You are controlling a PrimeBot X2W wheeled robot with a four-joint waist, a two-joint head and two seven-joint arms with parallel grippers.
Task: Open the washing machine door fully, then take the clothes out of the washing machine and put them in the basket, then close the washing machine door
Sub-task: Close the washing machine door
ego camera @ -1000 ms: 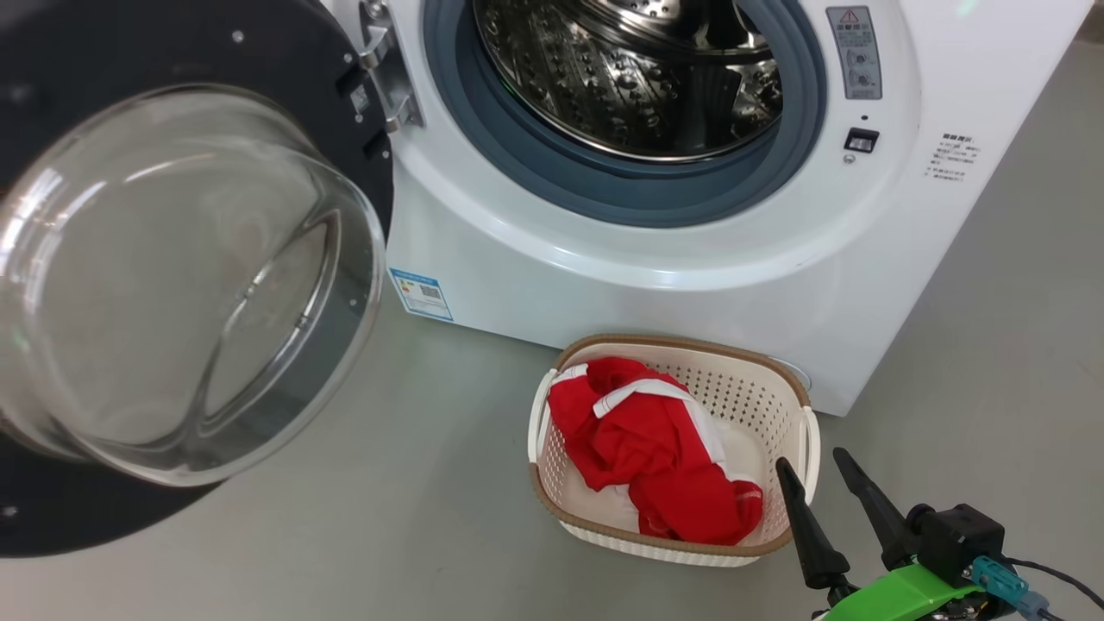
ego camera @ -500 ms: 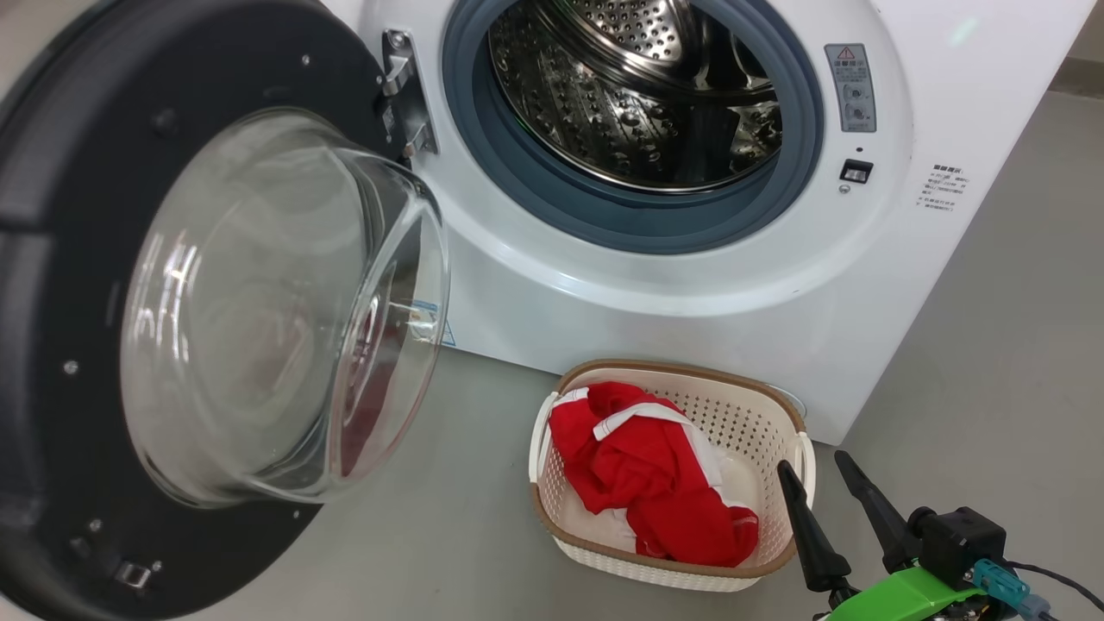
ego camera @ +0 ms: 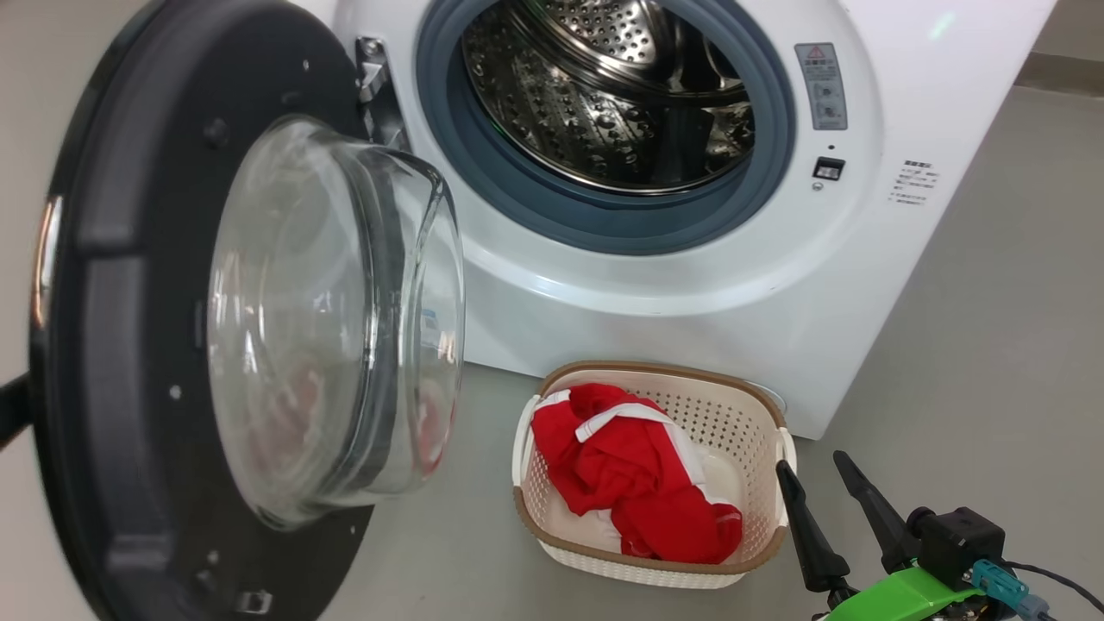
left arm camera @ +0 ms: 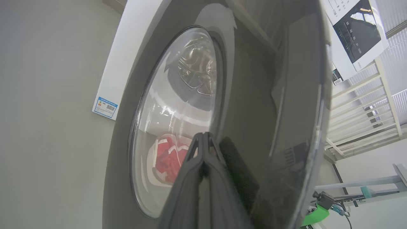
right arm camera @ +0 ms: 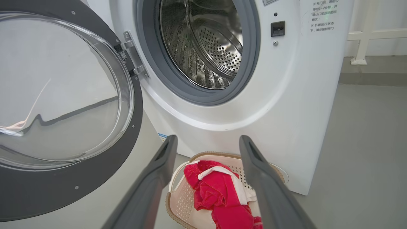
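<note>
Nearest, the right claw [ego camera: 809, 464] hung just beside the basket [ego camera: 655, 369], its fingers spread apart and holding nothing. Inside that basket, on the floor [ego camera: 949, 388], lay the clothes [ego camera: 638, 483] in a red heap, so the unloading looked done. Further out, the left claw [left arm camera: 203, 136], fingers pressed together, had its tips at the outer face of the washing machine door [ego camera: 112, 345], apparently touching it. That door stood partway swung, well short of latched. Beyond, the washing machine [ego camera: 655, 285] gaped, its drum [ego camera: 604, 112] showing no garment. Only shutting the door seemed left.
</note>
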